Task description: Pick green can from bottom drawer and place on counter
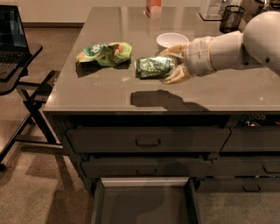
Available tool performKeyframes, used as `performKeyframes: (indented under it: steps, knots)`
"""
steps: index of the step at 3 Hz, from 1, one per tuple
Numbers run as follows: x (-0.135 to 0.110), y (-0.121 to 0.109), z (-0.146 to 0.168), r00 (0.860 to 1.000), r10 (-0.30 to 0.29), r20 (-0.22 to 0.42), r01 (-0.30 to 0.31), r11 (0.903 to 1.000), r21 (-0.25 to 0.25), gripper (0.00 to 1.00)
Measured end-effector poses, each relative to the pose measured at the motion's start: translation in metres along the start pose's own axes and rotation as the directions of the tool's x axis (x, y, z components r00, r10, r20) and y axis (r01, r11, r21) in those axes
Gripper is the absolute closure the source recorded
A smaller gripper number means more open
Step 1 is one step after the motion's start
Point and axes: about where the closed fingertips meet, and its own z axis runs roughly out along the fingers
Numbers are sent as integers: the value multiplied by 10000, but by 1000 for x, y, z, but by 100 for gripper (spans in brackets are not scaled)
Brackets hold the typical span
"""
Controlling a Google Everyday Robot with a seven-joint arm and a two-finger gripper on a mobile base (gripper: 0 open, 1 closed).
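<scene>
The green can [154, 68] lies on its side in my gripper [171, 64], held a little above the grey-beige counter [131, 94], near its middle. The gripper's pale fingers [175, 76] are shut on the can's right end. The arm reaches in from the right. The can's shadow falls on the counter near its front edge. The bottom drawer [144, 205] is pulled open at the bottom of the view, with a pale rim and a bare dark floor.
A bright green snack bag [105, 53] lies on the counter left of the can. A white bowl [172, 40] stands just behind the gripper. A black mesh cup [230, 18] and an orange box [153, 8] stand at the back. A laptop stand [17, 65] is on the left.
</scene>
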Motion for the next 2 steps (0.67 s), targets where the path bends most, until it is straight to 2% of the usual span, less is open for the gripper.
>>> performKeyframes:
  steps: [2]
  knots:
    - [21,-2,20,9986,494,-209,-500,9983,-302,100]
